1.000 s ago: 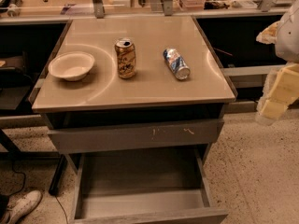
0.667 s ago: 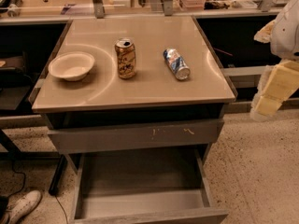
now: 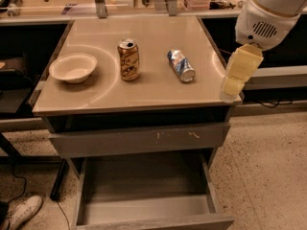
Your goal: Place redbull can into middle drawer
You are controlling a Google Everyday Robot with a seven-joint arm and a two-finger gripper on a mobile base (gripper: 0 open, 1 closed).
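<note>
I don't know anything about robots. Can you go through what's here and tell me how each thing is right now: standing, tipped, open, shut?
redbull can: lying on its side on the tabletop, not held.
gold can: standing upright.
bowl: right way up, looks empty.
middle drawer: pulled open, nothing inside.
scratched drawer front: shut.
gripper: at the table's right edge, apart from both cans.

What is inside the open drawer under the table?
The middle drawer shows only bare grey floor. Its rear is hidden beneath the scratched drawer front. The redbull can lies on the tabletop; the claw hangs by its front right corner.
</note>
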